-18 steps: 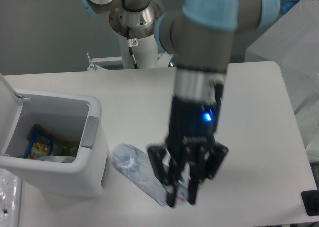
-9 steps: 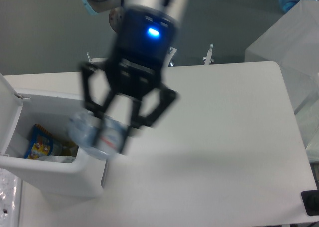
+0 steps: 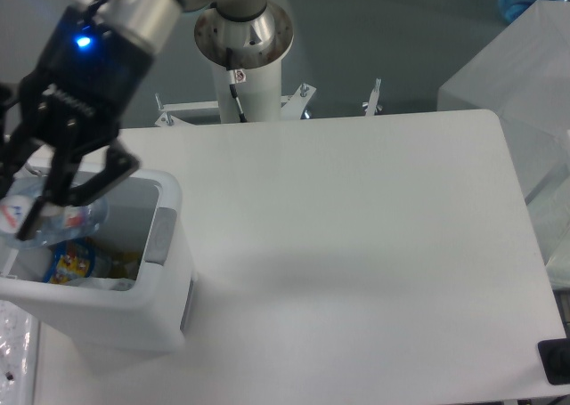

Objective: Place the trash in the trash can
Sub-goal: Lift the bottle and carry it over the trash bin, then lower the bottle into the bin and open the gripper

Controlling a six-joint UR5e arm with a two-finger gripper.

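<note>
Now the crushed plastic bottle (image 3: 55, 220) is held over the open mouth of the trash can (image 3: 158, 285), at the left edge of the table (image 3: 356, 245), with the gripper (image 3: 27, 216) clamped on it from the side. The release is best made only once the whole bottle is judged to lie inside the rim; its length looks close to the width of the opening, so one end could catch on the wall or on the grey panel (image 3: 160, 236) and tip out onto the table. A slight lowering into the opening, with the bottle turned along the longer side of the bin, would likely make the drop cleaner. The raised lid (image 3: 13, 169) at the far left should be kept clear of the fingers when they are spread. The fingers are seen closed narrowly around the bottle near one end, the clear blue-tinted plastic bulging out on either side of them; no contact with the bin itself can be made out. Inside the bin, a blue-and-yellow snack packet (image 3: 69, 263) and some pale crumpled material (image 3: 105, 283) are visible beneath the bottle.
</note>
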